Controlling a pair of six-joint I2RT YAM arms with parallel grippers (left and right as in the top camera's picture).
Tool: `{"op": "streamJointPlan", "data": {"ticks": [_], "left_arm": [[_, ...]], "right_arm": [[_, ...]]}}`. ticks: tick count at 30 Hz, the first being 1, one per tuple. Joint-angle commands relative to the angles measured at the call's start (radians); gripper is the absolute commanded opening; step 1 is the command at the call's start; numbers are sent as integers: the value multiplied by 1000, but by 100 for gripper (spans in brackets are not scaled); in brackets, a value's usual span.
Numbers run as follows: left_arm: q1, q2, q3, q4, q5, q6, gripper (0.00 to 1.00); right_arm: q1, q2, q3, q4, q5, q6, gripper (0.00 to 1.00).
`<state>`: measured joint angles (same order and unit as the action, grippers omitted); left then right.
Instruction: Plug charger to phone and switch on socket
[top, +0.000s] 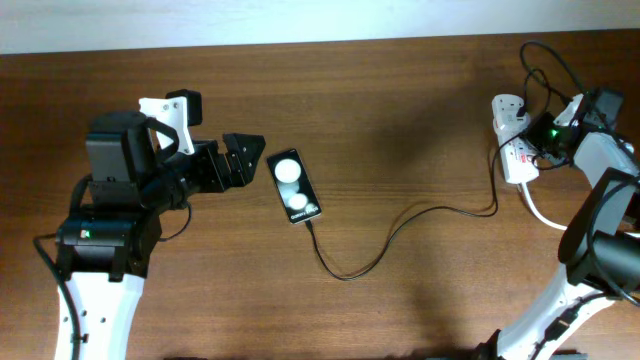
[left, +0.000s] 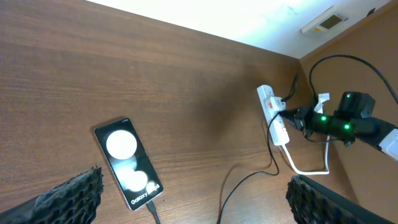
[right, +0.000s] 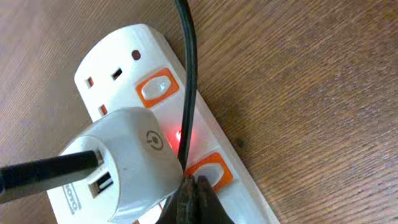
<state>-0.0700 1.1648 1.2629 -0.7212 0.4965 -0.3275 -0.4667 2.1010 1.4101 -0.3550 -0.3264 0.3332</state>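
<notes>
The phone (top: 294, 186) lies flat mid-table with two white light spots on its face; it also shows in the left wrist view (left: 127, 163). The thin black charger cable (top: 385, 245) is plugged into its lower end and runs right to the white adapter (right: 124, 158), which sits in the socket strip (right: 127, 50). A red glow shows beside the adapter. My left gripper (top: 243, 160) is open and empty just left of the phone. My right gripper (right: 194, 193) is shut, its tips pressed on an orange-framed switch (right: 214, 171) of the socket (top: 515, 135).
A second orange-framed switch (right: 155, 87) sits further along the strip. The thick white power cord (top: 540, 212) loops off the strip toward the table's right edge. More black cables (top: 545, 60) loop behind the strip at the far right.
</notes>
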Motion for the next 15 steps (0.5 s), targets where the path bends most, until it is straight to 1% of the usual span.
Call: {"op": "streamJointPlan", "data": {"ticks": [1, 3, 5, 6, 7, 9, 11, 13, 14, 15], "left_arm": [[2, -14, 2, 1, -4, 23, 99], [2, -14, 2, 1, -4, 23, 99], [2, -14, 2, 1, -4, 23, 99], [2, -14, 2, 1, -4, 23, 99], [2, -14, 2, 1, -4, 23, 99], [2, -14, 2, 1, -4, 23, 99], [2, -14, 2, 1, -4, 23, 99], [2, -14, 2, 1, -4, 23, 99], [2, -14, 2, 1, -4, 23, 99], [2, -14, 2, 1, -4, 23, 99]], "right_arm": [[46, 38, -43, -57, -36, -3, 4], [48, 38, -43, -71, -30, -3, 4], [41, 35, -42, -130, 112, 57, 4], [25, 14, -42, -190, 187, 116, 4], [14, -10, -42, -225, 231, 136, 4], [1, -179, -41, -329, 406, 185, 4], [1, -353, -41, -362, 417, 184, 4], [18, -587, -41, -398, 394, 172, 4], [31, -701, -41, -427, 324, 129, 4], [51, -808, -41, -452, 193, 34, 4]]}}
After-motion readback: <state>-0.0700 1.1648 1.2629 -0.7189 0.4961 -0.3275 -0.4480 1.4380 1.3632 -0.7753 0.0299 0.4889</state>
